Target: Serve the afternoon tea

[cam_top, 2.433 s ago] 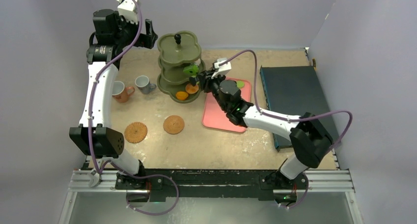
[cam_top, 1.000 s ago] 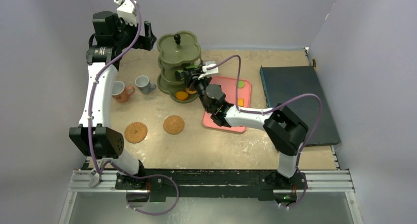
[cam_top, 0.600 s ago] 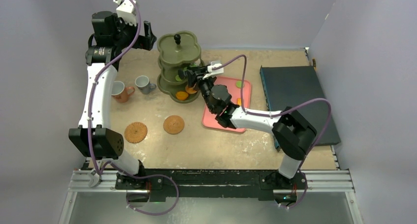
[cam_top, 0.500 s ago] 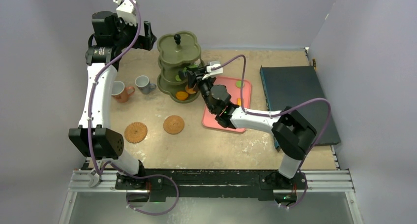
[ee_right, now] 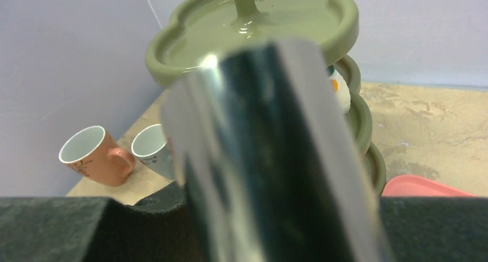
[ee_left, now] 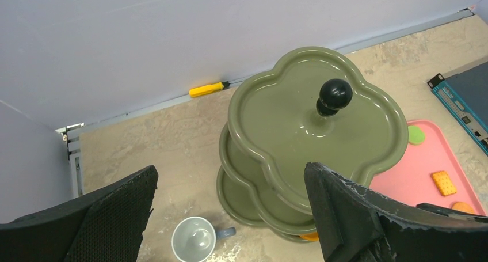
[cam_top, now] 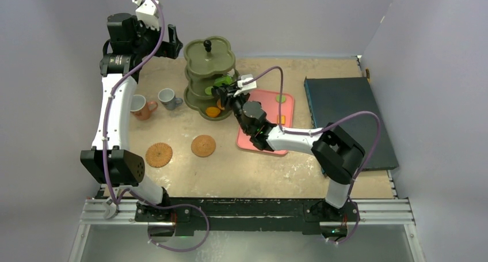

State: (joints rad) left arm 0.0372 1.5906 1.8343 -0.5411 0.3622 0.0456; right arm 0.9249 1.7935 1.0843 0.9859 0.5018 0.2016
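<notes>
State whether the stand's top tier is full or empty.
Empty: the top tier shows bare olive surface around its black knob.

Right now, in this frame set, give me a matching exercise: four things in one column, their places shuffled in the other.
Things:
1 black knob
2 terracotta cup
3 square biscuit
4 yellow object

Places:
A on the pink tray
B at the foot of the back wall
C atop the olive stand
D beside the grey-blue cup

Pairs: 1-C, 2-D, 3-A, 4-B.
</notes>
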